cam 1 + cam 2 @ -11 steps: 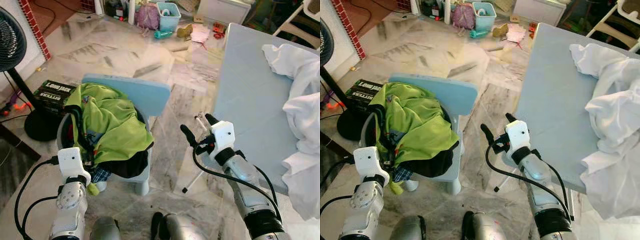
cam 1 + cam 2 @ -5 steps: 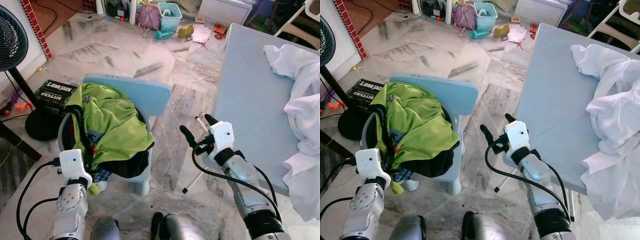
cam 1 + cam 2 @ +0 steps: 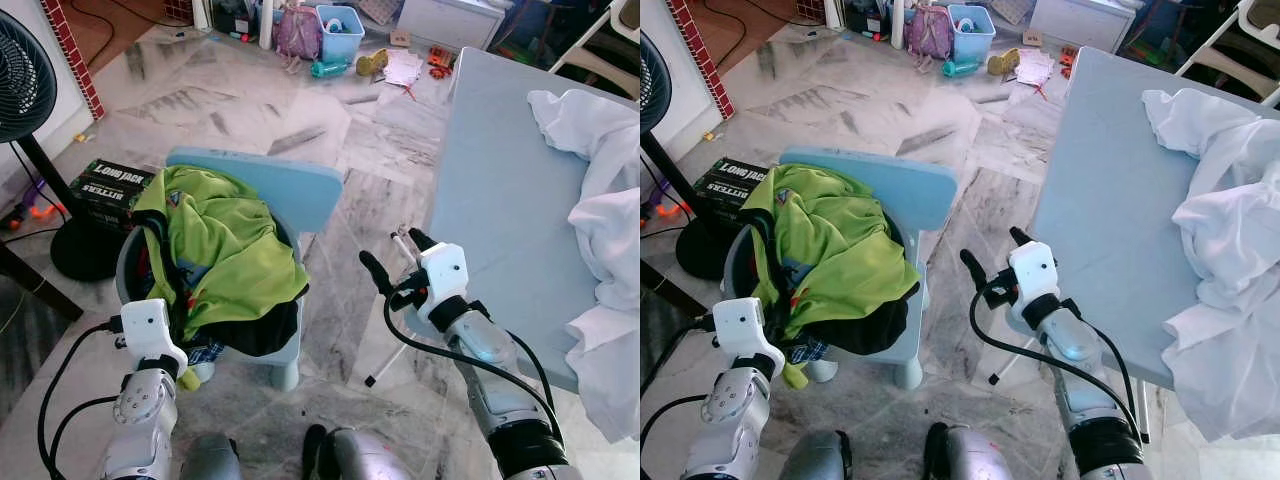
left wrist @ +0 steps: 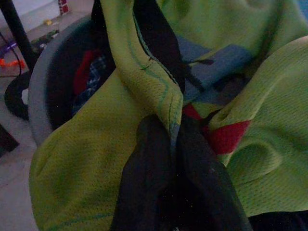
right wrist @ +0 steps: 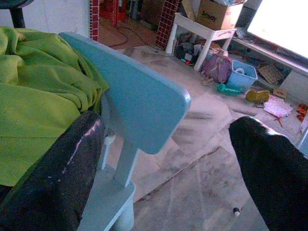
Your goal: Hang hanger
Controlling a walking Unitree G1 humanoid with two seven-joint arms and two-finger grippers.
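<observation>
A bright green shirt (image 3: 225, 250) is heaped with dark clothes in a grey basket (image 3: 128, 265) on a small light-blue chair (image 3: 290, 190). My left gripper (image 4: 172, 126) reaches into the heap from the near side, its black fingers shut on a hem of the green shirt. In the left eye view its white wrist (image 3: 150, 325) sits at the basket's front and cloth hides the fingers. Between the chair and the table, my right gripper (image 3: 398, 255) hovers open above the floor with nothing in it. I cannot make out a hanger in any frame.
A pale blue table (image 3: 500, 200) on the right carries crumpled white cloth (image 3: 600, 200), with a thin white leg (image 3: 385, 360) below its near edge. A black fan (image 3: 20, 80) and a dark box (image 3: 110, 185) stand at the left. Toys and a blue bin (image 3: 335, 20) litter the far floor.
My left wrist has eased slightly down and to the right at the basket's front. The right arm has stayed where it was, still open.
</observation>
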